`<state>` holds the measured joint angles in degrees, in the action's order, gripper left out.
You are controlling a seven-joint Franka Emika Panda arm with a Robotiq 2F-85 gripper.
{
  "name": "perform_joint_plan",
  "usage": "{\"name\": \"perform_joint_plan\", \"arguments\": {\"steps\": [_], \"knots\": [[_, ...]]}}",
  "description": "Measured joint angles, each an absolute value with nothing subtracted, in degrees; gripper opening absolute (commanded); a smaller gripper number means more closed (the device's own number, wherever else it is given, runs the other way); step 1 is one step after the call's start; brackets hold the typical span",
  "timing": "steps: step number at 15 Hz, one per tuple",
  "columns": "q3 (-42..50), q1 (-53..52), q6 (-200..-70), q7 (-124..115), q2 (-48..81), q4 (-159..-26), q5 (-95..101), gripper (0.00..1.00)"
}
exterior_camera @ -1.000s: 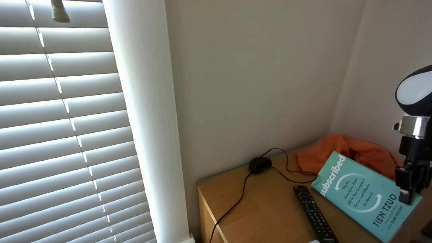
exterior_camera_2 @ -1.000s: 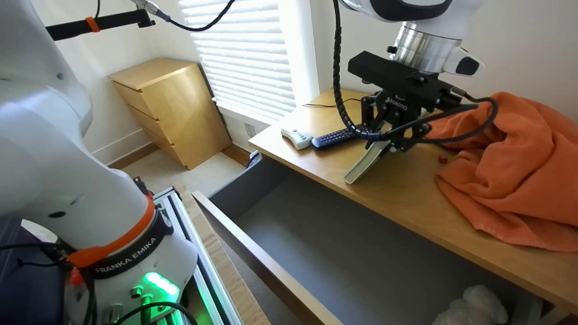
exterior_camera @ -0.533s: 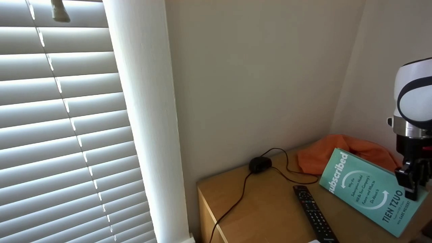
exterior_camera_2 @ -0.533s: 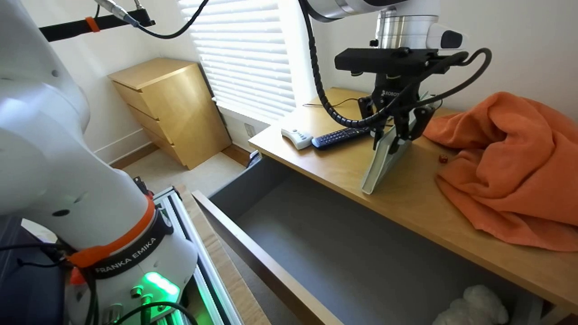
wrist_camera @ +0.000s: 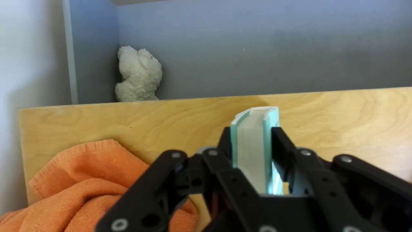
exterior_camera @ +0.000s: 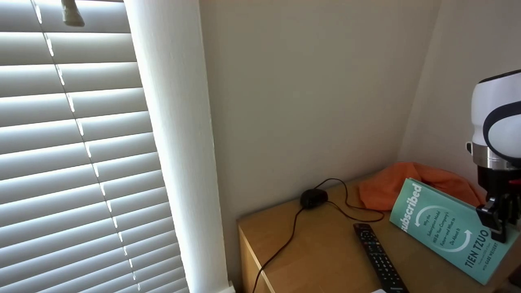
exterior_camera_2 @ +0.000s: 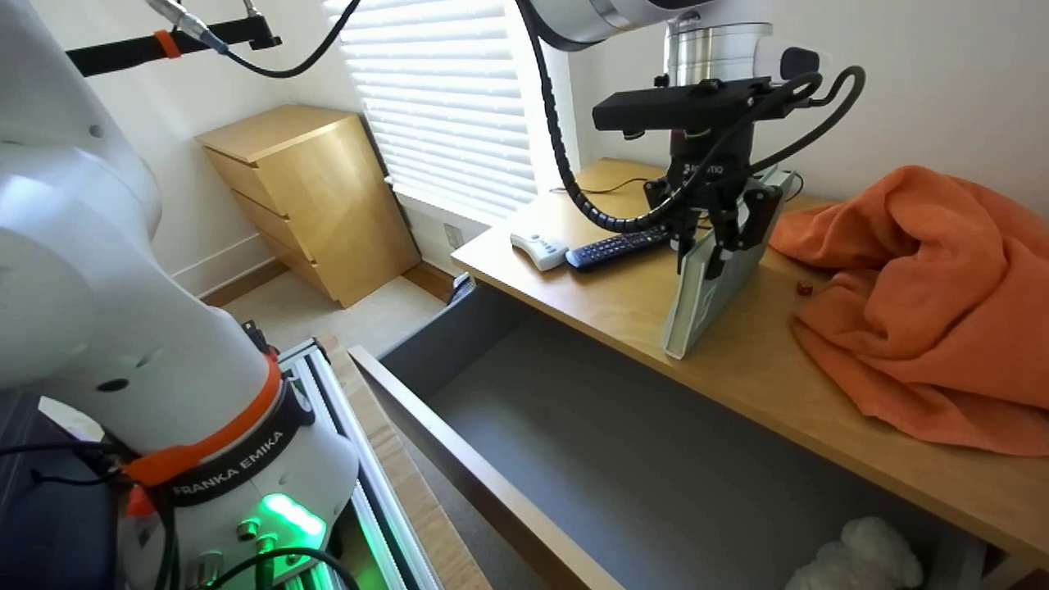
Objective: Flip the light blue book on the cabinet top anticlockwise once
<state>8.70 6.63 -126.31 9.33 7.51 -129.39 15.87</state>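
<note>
The light blue book shows its front cover in an exterior view. It stands on its long edge, leaning slightly, above the wooden cabinet top. Its near lower corner is close to the front edge; whether it touches the top I cannot tell. My gripper points down and is shut on the book. In the wrist view my gripper has one finger on each cover, with the pale page edges between them. In an exterior view the right end of the book is partly hidden by the gripper.
A black remote and a white controller lie on the cabinet top. An orange towel lies on the book's other side, with a small red die near it. The open drawer below holds a white plush toy.
My gripper has turned from tilted to pointing nearly straight down. The held book has swung more upright with it and shifted slightly towards the towel.
</note>
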Motion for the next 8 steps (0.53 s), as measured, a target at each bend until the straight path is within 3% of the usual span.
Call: {"name": "perform_joint_plan", "arguments": {"steps": [1, 8], "knots": [[8.7, 6.63, -126.31, 9.3, 7.5, -129.4, 15.92, 0.08], [7.42, 4.97, -125.48, 5.25, 7.64, -129.5, 24.72, 0.08]]}}
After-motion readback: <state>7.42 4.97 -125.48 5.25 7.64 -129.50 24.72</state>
